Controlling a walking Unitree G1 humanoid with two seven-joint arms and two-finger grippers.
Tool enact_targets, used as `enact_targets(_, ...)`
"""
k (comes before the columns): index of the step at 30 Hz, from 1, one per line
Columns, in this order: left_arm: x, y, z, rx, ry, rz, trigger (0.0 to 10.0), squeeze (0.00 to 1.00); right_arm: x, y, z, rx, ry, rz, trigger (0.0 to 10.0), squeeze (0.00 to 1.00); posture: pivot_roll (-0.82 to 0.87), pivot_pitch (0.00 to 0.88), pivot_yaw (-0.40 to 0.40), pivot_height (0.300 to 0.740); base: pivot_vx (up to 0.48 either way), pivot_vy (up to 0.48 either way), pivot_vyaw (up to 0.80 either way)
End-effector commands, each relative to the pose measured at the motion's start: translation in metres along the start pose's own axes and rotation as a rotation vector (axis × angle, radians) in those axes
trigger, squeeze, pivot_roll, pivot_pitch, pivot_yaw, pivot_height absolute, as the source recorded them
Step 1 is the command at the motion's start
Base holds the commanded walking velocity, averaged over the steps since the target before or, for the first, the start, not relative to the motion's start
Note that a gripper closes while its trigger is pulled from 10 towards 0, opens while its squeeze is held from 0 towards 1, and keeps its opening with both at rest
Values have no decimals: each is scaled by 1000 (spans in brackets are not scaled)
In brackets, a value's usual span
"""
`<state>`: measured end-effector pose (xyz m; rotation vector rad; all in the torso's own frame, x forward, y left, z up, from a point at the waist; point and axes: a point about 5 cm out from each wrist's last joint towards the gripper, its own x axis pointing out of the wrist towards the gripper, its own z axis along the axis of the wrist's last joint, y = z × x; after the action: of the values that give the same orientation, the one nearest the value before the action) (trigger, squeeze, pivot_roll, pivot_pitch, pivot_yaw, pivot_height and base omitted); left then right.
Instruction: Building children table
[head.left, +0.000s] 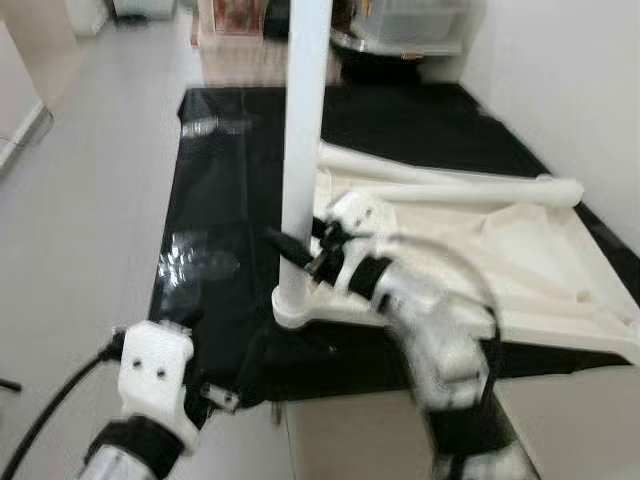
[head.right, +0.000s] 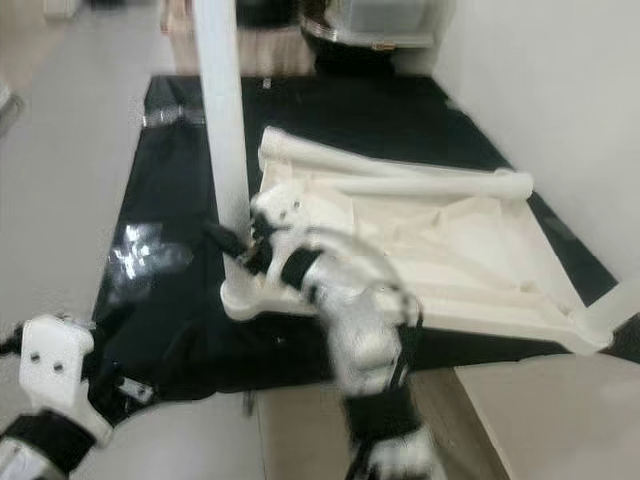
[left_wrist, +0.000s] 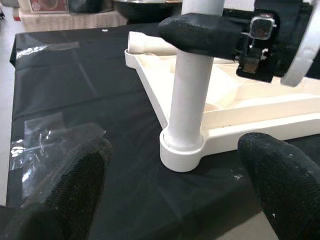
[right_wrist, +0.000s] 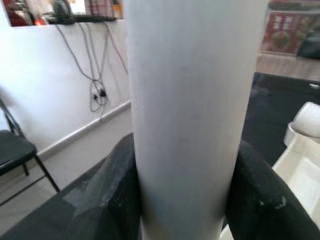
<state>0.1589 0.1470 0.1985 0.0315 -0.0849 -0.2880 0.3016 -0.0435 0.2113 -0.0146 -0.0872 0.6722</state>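
White plastic leg (head.left: 303, 140) stands upright in corner socket (left_wrist: 181, 152) of upturned tabletop (head.left: 520, 260) on black sheet (head.left: 230, 200). Right gripper (head.left: 296, 256) clamps leg low, axis vertical. Left gripper (left_wrist: 175, 185) spread wide, low, nr socket, grasping nothing.

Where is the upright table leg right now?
The upright table leg stands in the near-left corner socket of the overturned white tabletop on the black sheet, with the right gripper closed around it just above the socket.
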Motion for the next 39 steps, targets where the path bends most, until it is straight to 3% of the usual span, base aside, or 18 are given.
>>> enact_targets(1, 0, -1, -2, 12, 18, -18, 10000, 0, 6, 15, -26, 87, 135, -13, 0, 0, 134, 161, -75, 740, 0, 0, 0)
enact_targets(6, 2, -2, -1, 13, 14, -22, 10000, 0, 17, 14, -14, 45, 101, -7, 0, 0, 138, 162, -79, 740, 0, 0, 0)
enact_targets(7, 2, -1, -1, 14, 12, -21, 10000, 0, 19, 13, -10, 31, 96, -3, 3451, 0, 138, 162, -79, 740, 0, 0, 0)
enact_targets(8, 2, -1, -1, 14, 12, -21, 10000, 0, 19, 13, -10, 31, 96, -3, 3451, 0, 138, 162, -79, 740, 0, 0, 0)
enact_targets(9, 2, -1, -1, 15, 10, -20, 10000, 0, 20, 11, -3, 21, 82, -8, 10000, 0, 134, 165, -77, 740, 0, 0, 0)
enact_targets(10, 2, 0, -1, 16, 9, -20, 10000, 0, 20, 10, 1, 16, 73, -13, 10000, 0, 134, 165, -78, 740, 0, 0, 0)
enact_targets(11, 2, 0, -1, 16, 9, -19, 10000, 0, 20, 11, 8, 16, 50, 43, 10000, 220, 132, 166, -78, 740, 0, 0, 0)
enact_targets(12, 2, 0, -1, 16, 9, -19, 10000, 0, 20, 11, 8, 16, 50, 43, 10000, 220, 132, 166, -78, 740, 0, 0, 0)
enact_targets(13, 2, 0, -1, 16, 9, -19, 10000, 0, 20, 12, 17, 51, 24, 151, 10000, 1000, 130, 167, -77, 740, 0, 0, 0)
enact_targets(14, 2, 0, -1, 16, 9, -19, 10000, 0, 20, 12, 17, 51, 24, 151, 10000, 1000, 130, 167, -77, 740, 0, 0, 0)
enact_targets(17, 2, 0, -1, 14, 12, -24, 10000, 0, 14, 1, 33, -8, -22, 449, 10000, 1000, 130, 167, -77, 740, 0, 0, 0)
enact_targets(27, 0, -2, -1, 12, 16, -25, 10000, 0, 9, -34, 45, -167, 18, 743, 10000, 1000, 144, 184, -92, 740, 0, 0, 0)
enact_targets(28, 0, -2, -1, 12, 18, -25, 10000, 0, 10, -37, 46, -161, 40, 791, 10000, 0, 145, 185, -92, 740, 0, 0, 0)
enact_targets(35, -3, -3, -2, 11, 25, -19, 10000, 0, 21, -51, 53, -153, 71, 861, 9922, 0, 154, 199, -100, 740, 0, 0, 0)
enact_targets(36, -4, -3, -2, 10, 27, -18, 10000, 0, 21, -51, 55, -134, 61, 873, 1961, 0, 154, 199, -100, 740, 0, 0, 0)
enact_targets(37, -4, -3, -2, 10, 27, -18, 10000, 0, 21, -51, 55, -134, 61, 873, 1961, 0, 154, 199, -100, 740, 0, 0, 0)
enact_targets(38, -4, -4, -2, 8, 28, -18, 10000, 0, 21, -52, 56, -121, 53, 887, 0, 0, 149, 203, -102, 740, 0, 0, 0)
enact_targets(39, -4, -4, -2, 8, 28, -18, 10000, 0, 21, -52, 56, -121, 53, 887, 0, 0, 149, 203, -102, 740, 0, 0, 0)
